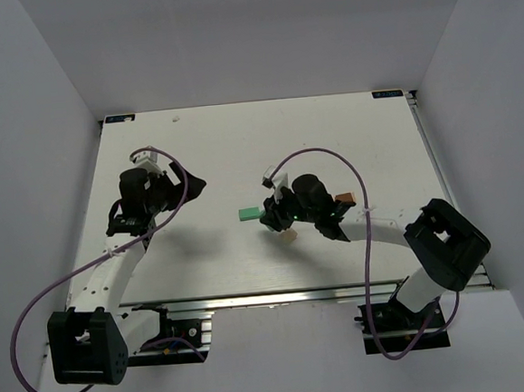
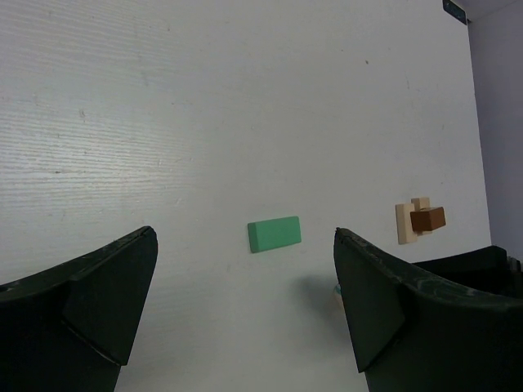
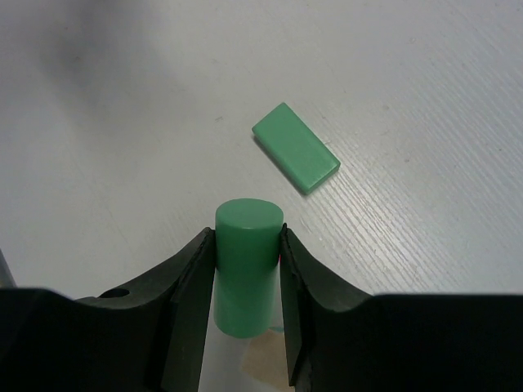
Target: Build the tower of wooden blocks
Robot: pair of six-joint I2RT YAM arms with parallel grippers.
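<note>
Green cylinder (image 3: 248, 220) sits gripped in your right claw (image 3: 248, 238), near the green block (image 3: 295, 147). The wood block tower (image 2: 421, 219), apart from that block, looks barely started. Your left claw (image 2: 245, 237) is wide and empty.

The flat green block (image 2: 274, 233) lies ahead of my left pincer (image 2: 244, 232), in line with the gap between its spread fingers. Open table (image 2: 163, 98) extends beyond it and to its left. To the right, a stack of tan and brown blocks (image 2: 421, 220) stands well apart from it, leaving a lane between them. My right pincer (image 3: 248, 237), clamped on a green cylinder (image 3: 248, 269), obstructs the near right.
</note>
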